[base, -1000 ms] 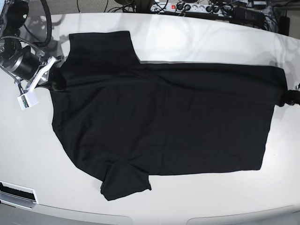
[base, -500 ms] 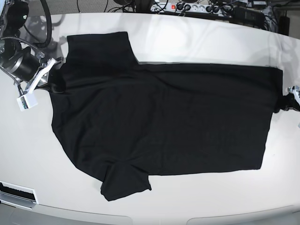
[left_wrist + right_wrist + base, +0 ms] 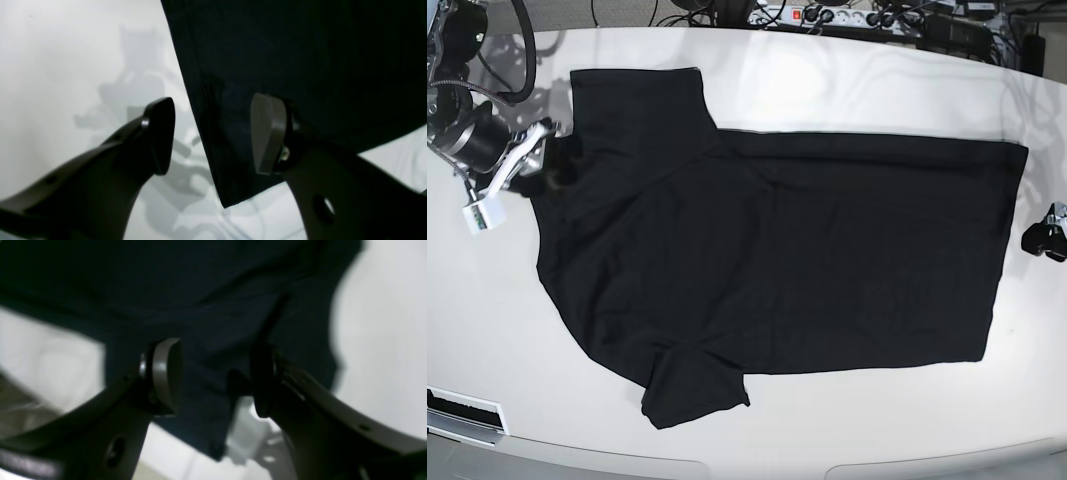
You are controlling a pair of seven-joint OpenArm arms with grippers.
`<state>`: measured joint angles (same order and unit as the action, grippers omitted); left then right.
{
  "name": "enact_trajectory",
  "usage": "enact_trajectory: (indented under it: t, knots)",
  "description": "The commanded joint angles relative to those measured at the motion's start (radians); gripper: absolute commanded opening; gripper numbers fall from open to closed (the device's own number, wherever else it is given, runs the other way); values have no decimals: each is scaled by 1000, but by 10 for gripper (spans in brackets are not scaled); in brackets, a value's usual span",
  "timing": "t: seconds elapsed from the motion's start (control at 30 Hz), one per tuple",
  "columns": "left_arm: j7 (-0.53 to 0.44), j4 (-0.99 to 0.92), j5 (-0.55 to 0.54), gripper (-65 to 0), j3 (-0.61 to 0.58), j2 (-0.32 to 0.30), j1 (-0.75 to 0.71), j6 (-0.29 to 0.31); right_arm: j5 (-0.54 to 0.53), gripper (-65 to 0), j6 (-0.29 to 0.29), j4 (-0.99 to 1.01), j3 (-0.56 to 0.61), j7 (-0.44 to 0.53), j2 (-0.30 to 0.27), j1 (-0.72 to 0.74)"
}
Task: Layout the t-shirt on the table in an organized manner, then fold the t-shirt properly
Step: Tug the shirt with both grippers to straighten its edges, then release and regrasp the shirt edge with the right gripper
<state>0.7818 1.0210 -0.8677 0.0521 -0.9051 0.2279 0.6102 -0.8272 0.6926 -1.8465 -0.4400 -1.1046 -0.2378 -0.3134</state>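
Note:
The black t-shirt (image 3: 777, 250) lies spread flat on the white table (image 3: 877, 90), its collar end to the left and its hem to the right. My right gripper (image 3: 549, 165) is at the shirt's left edge. In the right wrist view it (image 3: 215, 376) stands open, with dark fabric (image 3: 200, 290) lying under the gap. My left gripper (image 3: 1047, 238) sits just off the hem at the right, apart from the cloth. Its jaws (image 3: 213, 133) are open above a hem corner (image 3: 227, 186) that rests on the tabletop (image 3: 66, 50). Neither gripper holds anything.
A power strip with cables (image 3: 847, 15) runs along the table's far edge. A white-and-black fixture (image 3: 462, 410) sits at the front left edge. The right arm's grey body and hose (image 3: 467, 130) stand over the table's left end.
Both grippers have opened and let go of the shirt. The left gripper has drawn back to the right, off the hem. The shirt's right edge now lies flat.

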Motion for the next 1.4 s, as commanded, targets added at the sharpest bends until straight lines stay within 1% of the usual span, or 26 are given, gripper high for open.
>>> enact_trajectory:
  t: [0.0,0.17,0.3,0.37,0.47,0.63,0.7,0.8,0.83,0.93,0.97,1.0,1.03,1.13,1.17,1.23,1.3,1.37]
  knots:
    - [-14,10,5,-279,10,-31,19,2,-36,-307,6,-16,-5,8,-11,-16]
    - [-16,10,13,-279,10,-31,19,2,-33,-307,6,-16,-5,41,-6,-130]
    - [-14,10,-12,-279,10,-28,19,2,-24,-307,6,-8,-5,67,-6,-187]
    - [-14,10,-11,-279,10,-26,18,2,-2,-307,4,22,-5,92,-3,-190]
    - [-14,10,-4,-279,10,-26,16,3,63,-307,-23,104,-5,152,11,-174]
    - [-11,10,-5,-279,10,-26,16,2,68,-307,-16,287,-5,152,36,-93]
    - [-9,10,-5,-279,10,-26,16,3,35,-307,6,346,-5,139,38,-69]
    - [2,10,-8,-279,10,-26,16,3,-97,-307,6,401,-4,58,40,-52]
    - [3,10,-9,-279,10,-26,16,3,-122,-307,6,406,-3,45,42,-53]
    - [4,10,-13,-279,10,-26,16,2,-127,-309,6,407,17,45,43,-53]
    - [5,10,-20,-279,10,-26,16,3,-127,-328,6,407,32,45,43,-53]
    - [5,10,-31,-279,10,-26,16,3,-126,-366,6,407,51,45,43,-53]
    - [5,10,-39,-279,10,-26,16,3,-122,-419,6,407,74,45,43,-53]
    - [5,10,-57,-279,10,-26,16,3,-115,-628,6,407,142,44,40,-46]
    - [8,10,-57,-279,10,-26,16,3,-117,-650,6,406,154,32,40,-38]
    - [15,10,-57,-279,10,-26,16,3,-146,-650,6,399,161,2,41,-21]
    - [28,10,-57,-279,10,-26,16,3,-213,-650,6,384,158,-36,40,-4]
    - [32,10,-57,-279,10,-26,16,3,-284,-650,6,357,158,-105,41,16]
